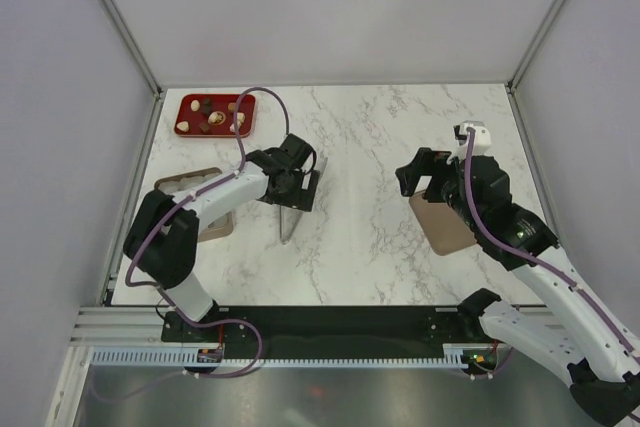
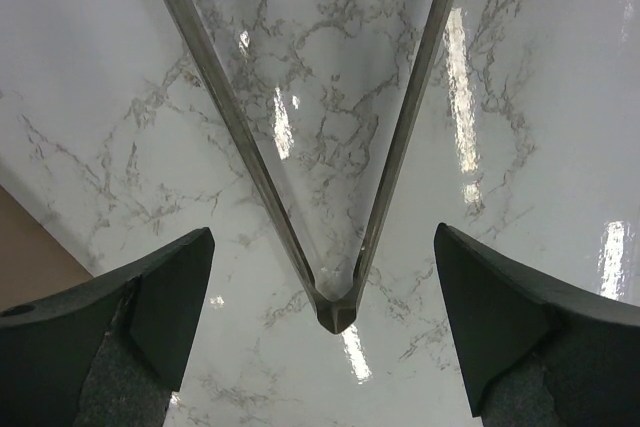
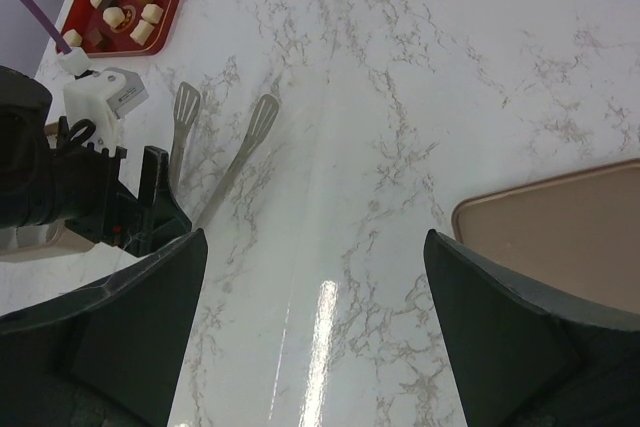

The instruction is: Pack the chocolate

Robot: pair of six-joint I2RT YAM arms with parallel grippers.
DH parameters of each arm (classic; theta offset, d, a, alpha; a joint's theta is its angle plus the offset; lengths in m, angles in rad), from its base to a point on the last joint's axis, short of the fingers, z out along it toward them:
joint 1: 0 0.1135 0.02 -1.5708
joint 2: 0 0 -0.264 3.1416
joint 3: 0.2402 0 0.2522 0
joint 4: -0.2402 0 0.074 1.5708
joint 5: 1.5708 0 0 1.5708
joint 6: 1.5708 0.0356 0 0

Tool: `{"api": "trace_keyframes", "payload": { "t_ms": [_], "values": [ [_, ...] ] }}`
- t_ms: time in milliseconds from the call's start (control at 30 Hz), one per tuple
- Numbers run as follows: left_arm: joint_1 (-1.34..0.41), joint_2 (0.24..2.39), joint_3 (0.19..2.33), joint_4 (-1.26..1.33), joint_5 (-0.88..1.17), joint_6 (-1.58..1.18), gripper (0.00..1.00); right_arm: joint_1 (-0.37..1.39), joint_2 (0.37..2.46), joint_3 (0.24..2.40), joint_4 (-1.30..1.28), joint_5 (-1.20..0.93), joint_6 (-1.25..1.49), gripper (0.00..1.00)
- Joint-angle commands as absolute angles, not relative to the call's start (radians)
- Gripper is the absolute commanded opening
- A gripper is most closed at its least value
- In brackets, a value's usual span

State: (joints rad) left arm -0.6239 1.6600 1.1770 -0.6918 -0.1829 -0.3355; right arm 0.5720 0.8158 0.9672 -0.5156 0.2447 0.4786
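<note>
The chocolate [image 1: 212, 115] lies as several small cream, tan and brown pieces in a red tray [image 1: 187, 102] at the table's far left; the right wrist view shows the chocolate [image 3: 118, 17] at top left. My left gripper [image 1: 303, 179] hovers open over metal tongs [image 1: 289, 222]. In the left wrist view the tongs' hinge [image 2: 336, 311] points toward me, between the spread fingers of the left gripper [image 2: 322, 231]. My right gripper [image 1: 416, 175] is open over bare marble, far from the tray. Nothing is between the fingers of the right gripper [image 3: 315, 234].
A tan box [image 1: 214, 224] sits partly under my left arm. A flat tan-brown lid [image 1: 444, 224] lies beneath my right arm and shows as the lid [image 3: 560, 237] at the right. The tongs [image 3: 240, 152] lie beside my left wrist. White walls enclose the table.
</note>
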Motion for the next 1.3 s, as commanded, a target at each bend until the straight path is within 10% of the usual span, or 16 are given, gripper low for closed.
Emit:
{"api": "trace_keyframes", "payload": {
  "t_ms": [0,1267],
  "values": [
    [-0.624,1.692,1.201,-0.631,-0.215,-0.383,0.99,0.574,0.798,0.959,-0.480,0.250,0.454,0.98],
    [-0.566,1.864,1.189,-0.486,-0.184,-0.449,0.94,0.574,0.724,0.930,-0.482,0.265,0.433,0.98]
  ]
}}
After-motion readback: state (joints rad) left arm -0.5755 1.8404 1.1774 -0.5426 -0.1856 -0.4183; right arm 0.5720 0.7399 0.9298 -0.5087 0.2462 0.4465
